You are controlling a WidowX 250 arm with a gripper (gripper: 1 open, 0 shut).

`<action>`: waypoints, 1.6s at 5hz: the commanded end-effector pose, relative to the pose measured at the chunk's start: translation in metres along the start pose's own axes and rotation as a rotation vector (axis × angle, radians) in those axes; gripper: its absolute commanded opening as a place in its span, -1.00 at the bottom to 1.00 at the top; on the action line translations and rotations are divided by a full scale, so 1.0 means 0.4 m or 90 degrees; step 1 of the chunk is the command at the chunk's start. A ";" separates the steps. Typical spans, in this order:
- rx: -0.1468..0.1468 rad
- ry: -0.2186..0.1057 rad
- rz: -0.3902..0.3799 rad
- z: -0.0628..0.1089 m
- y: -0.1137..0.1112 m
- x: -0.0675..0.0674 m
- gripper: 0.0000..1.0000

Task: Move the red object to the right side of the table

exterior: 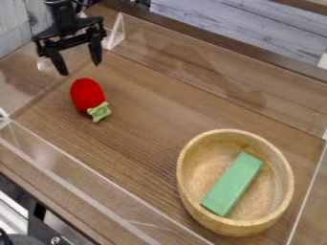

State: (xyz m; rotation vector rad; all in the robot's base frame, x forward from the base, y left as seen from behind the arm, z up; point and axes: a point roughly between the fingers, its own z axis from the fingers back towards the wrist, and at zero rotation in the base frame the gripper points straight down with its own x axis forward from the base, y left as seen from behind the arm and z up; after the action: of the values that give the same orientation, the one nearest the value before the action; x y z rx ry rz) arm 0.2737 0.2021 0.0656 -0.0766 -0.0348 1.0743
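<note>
Claw (72,57) on the black robot arm is spread wide open with nothing in it, pointing straight down with its dark fingers (95,55) splayed, hanging at the far left end of the brown wood-grain table (179,105). Taking the small bright red strawberry-like toy with the light green leafy cap (88,97) as the landmark: the claw sits just behind it and a bit to the left, clearly apart from it, not touching. The strawberry toy itself lies on its side on the bare tabletop over on the left part of the table, green cap pointing toward the near right. Way off to the right of the toy and closer to the front edge is a round light wooden bowl (194,192), and a green rectangular block (231,184) lies inside it, leaning on a slant against the bowl's inner wall. Low clear acrylic walls (76,170) run around the table edge, the front one passing well in front of the toy.
</note>
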 end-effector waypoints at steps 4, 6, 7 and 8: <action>0.015 -0.017 -0.003 0.008 -0.018 0.033 1.00; 0.021 -0.010 -0.052 0.020 -0.063 -0.002 1.00; 0.034 -0.007 -0.081 -0.013 -0.063 -0.004 1.00; 0.047 -0.003 -0.111 -0.046 -0.061 -0.007 1.00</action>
State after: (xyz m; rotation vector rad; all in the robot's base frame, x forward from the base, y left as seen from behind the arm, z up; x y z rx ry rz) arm 0.2902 0.1847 0.0345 -0.0134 0.0432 0.9081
